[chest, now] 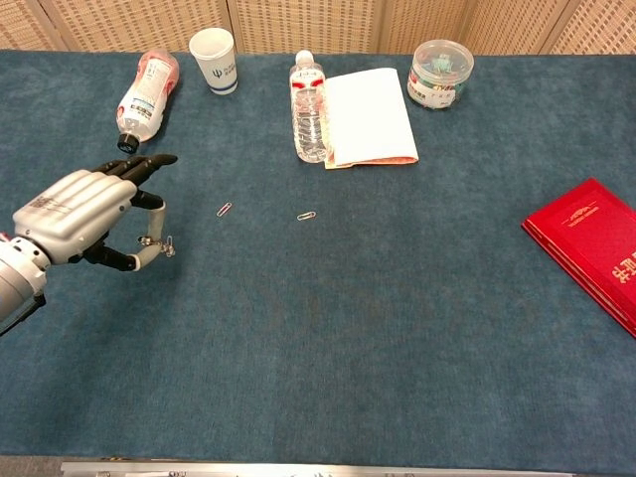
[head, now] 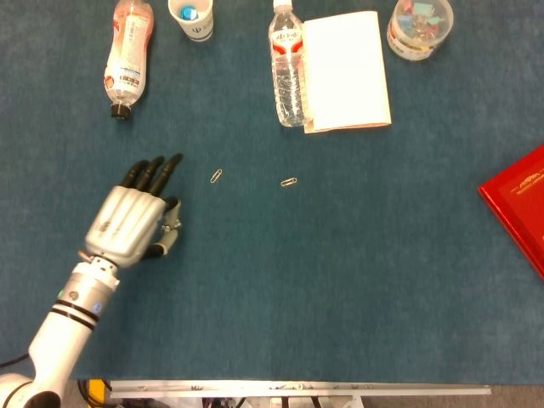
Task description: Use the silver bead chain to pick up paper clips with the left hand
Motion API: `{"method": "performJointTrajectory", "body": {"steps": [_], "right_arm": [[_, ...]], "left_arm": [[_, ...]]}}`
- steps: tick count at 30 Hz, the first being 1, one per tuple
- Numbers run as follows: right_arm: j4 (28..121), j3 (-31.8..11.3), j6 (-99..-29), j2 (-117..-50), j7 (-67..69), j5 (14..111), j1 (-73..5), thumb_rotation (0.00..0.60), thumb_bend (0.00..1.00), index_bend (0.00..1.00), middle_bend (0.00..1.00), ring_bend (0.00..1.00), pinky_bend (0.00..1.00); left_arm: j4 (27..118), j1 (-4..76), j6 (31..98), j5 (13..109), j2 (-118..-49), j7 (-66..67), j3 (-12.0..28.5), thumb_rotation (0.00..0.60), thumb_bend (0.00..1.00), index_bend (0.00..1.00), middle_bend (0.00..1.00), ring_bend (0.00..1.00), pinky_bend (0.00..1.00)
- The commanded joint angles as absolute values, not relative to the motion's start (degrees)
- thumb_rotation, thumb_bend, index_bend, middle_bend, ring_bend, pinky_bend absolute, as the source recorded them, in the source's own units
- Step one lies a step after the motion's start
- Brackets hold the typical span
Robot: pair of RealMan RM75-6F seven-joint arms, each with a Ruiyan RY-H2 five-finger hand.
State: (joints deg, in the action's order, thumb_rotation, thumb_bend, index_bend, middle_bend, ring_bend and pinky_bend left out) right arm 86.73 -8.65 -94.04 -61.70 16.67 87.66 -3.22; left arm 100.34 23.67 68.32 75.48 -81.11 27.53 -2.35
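Observation:
My left hand (head: 129,223) hovers over the blue table cloth at the left, palm down, fingers pointing away from me. Between thumb and a finger it pinches a short silver bead chain (chest: 163,241), also visible as the chain (head: 172,226) beside the thumb. Two paper clips lie flat on the cloth to the right of the hand: the nearer clip (head: 218,176) (chest: 224,209) and a farther clip (head: 289,182) (chest: 307,216). The hand (chest: 78,214) is apart from both. My right hand is not visible in either view.
Along the far edge lie a pink-labelled bottle (head: 129,53), a paper cup (head: 191,17), a clear water bottle (head: 286,68), a white booklet (head: 346,70) and a round tub of coloured clips (head: 419,27). A red book (head: 520,204) sits at the right edge.

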Motion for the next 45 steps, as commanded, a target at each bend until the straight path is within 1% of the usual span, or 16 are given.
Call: {"method": "performJointTrajectory", "body": {"steps": [1, 8, 12, 18, 21, 25, 29, 31, 34, 36, 38, 42, 45], "right_arm": [[86.69, -8.68, -93.94, -61.76, 16.61, 87.56, -3.26, 0.6, 0.17, 0.39, 0.32, 0.26, 0.38], [86.74, -8.6, -93.74, -61.89, 16.19, 87.63, -3.38, 0.6, 0.17, 0.39, 0.32, 0.26, 0.38], [86.78, -8.59, -93.83, -61.88, 16.15, 87.64, -3.33, 0.6, 0.17, 0.39, 0.32, 0.26, 0.38], [86.74, -8.55, -93.69, -61.92, 16.09, 87.65, -3.39, 0.6, 0.17, 0.39, 0.32, 0.26, 0.38], [86.74, -8.51, -93.65, -61.95, 16.02, 87.68, -3.41, 0.6, 0.17, 0.39, 0.32, 0.26, 0.38], [86.72, -8.45, -93.49, -62.07, 15.72, 87.73, -3.49, 0.6, 0.17, 0.39, 0.32, 0.26, 0.38], [86.65, -8.25, -93.12, -62.39, 14.84, 87.83, -3.67, 0.6, 0.17, 0.39, 0.32, 0.26, 0.38], [86.58, -8.16, -92.88, -62.67, 14.14, 87.81, -3.79, 0.6, 0.17, 0.39, 0.32, 0.26, 0.38], [86.49, -7.97, -92.39, -63.19, 12.61, 87.62, -3.93, 0.6, 0.17, 0.39, 0.32, 0.26, 0.38], [86.48, -7.97, -92.28, -63.58, 11.4, 87.35, -3.95, 0.6, 0.17, 0.39, 0.32, 0.26, 0.38], [86.49, -7.95, -92.33, -64.04, 10.26, 87.14, -3.89, 0.6, 0.17, 0.39, 0.32, 0.26, 0.38], [86.34, -7.67, -92.17, -64.95, 7.91, 86.89, -3.79, 0.6, 0.17, 0.39, 0.32, 0.26, 0.38], [86.12, -7.49, -91.33, -65.6, 6.49, 86.52, -4.04, 0.6, 0.17, 0.39, 0.32, 0.26, 0.38]], "left_arm": [[98.92, 22.39, 69.13, 75.01, -80.54, 25.32, -2.54, 0.6, 0.36, 0.56, 0.0, 0.0, 0.09], [97.03, 20.48, 69.6, 75.18, -80.79, 22.69, -3.49, 0.6, 0.36, 0.56, 0.0, 0.0, 0.09], [96.01, 19.82, 69.24, 74.77, -80.99, 21.94, -3.75, 0.6, 0.36, 0.52, 0.0, 0.0, 0.09], [95.65, 19.13, 69.46, 75.32, -80.62, 20.49, -3.6, 0.6, 0.35, 0.25, 0.0, 0.0, 0.09], [95.7, 18.64, 69.99, 75.6, -80.15, 19.6, -3.39, 0.6, 0.35, 0.18, 0.0, 0.0, 0.09], [95.86, 17.84, 70.99, 75.57, -78.96, 18.7, -2.99, 0.6, 0.35, 0.13, 0.0, 0.0, 0.09], [97.18, 16.88, 72.11, 74.82, -75.97, 18.37, -2.55, 0.6, 0.35, 0.13, 0.0, 0.0, 0.09], [98.87, 16.46, 72.58, 74.03, -73.88, 18.9, -2.35, 0.6, 0.35, 0.15, 0.0, 0.0, 0.09], [102.18, 15.5, 74.23, 73.52, -69.9, 20.11, -2.24, 0.6, 0.35, 0.22, 0.0, 0.0, 0.1], [104.65, 14.6, 75.56, 73.34, -66.77, 20.84, -2.46, 0.6, 0.35, 0.27, 0.03, 0.0, 0.11], [106.73, 13.45, 77.11, 73.1, -63.86, 20.72, -2.59, 0.6, 0.35, 0.3, 0.07, 0.0, 0.14], [108.11, 11.02, 80.42, 73.72, -60.53, 18.18, -2.56, 0.6, 0.35, 0.32, 0.16, 0.07, 0.18], [106.96, 9.19, 82.67, 75.66, -59.79, 15.47, -2.92, 0.6, 0.35, 0.33, 0.19, 0.09, 0.18]]}}
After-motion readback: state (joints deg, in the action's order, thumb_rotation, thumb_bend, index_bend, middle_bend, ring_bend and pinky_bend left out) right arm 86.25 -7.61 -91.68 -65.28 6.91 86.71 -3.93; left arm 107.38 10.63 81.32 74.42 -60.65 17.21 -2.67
